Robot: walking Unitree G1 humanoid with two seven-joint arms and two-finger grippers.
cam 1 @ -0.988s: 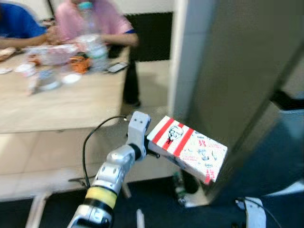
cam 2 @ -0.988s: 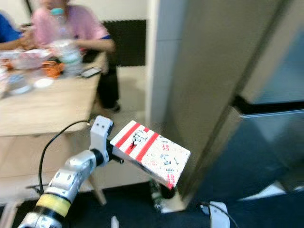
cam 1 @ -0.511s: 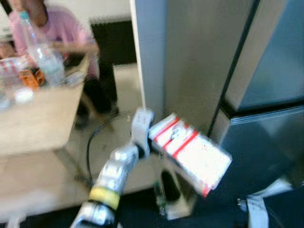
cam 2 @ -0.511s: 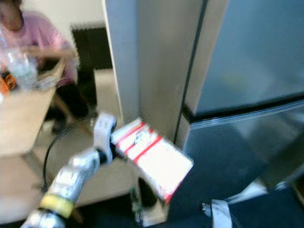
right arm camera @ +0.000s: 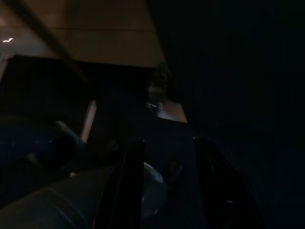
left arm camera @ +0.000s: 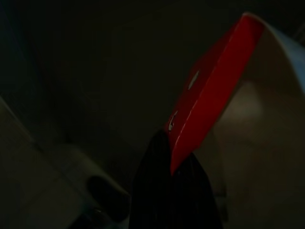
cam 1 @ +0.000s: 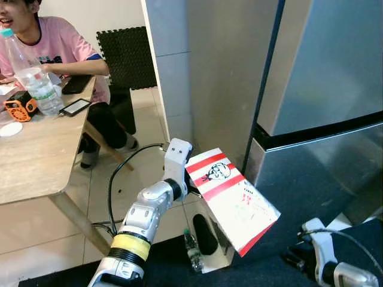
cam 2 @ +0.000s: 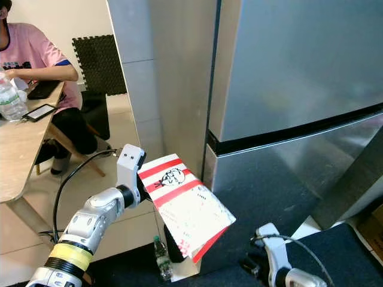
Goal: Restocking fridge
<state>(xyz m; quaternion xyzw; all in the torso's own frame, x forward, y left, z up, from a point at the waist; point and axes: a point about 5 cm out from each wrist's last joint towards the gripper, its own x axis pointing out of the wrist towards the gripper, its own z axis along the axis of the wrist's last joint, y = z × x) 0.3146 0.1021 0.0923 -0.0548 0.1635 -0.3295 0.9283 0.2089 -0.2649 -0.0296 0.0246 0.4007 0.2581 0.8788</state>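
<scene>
My left gripper (cam 1: 196, 190) is shut on one end of a flat red-and-white takeaway box (cam 1: 232, 201) and holds it out, tilted down, in front of me. In the left wrist view two black fingers pinch the box's red edge (left arm camera: 209, 90) between them. Just beyond the box stands a tall steel fridge (cam 1: 326, 66), with its upper and lower doors (cam 2: 299, 173) shut. My right gripper (cam 2: 252, 263) hangs low at my right side. In the dark right wrist view its fingers (right arm camera: 133, 181) stand apart with nothing between them.
A wooden table (cam 1: 36, 161) stands to the left with a water bottle (cam 1: 37, 84), a phone (cam 1: 75, 107) and an orange item; a person in a pink shirt (cam 1: 57, 48) sits there. A white pillar (cam 1: 170, 72) adjoins the fridge. A small bottle (cam 1: 190, 250) lies on the floor by its base.
The camera has swung right: the table slid off to the left and the fridge front came into view. The box stays in my left gripper. My right arm now shows at the lower right.
</scene>
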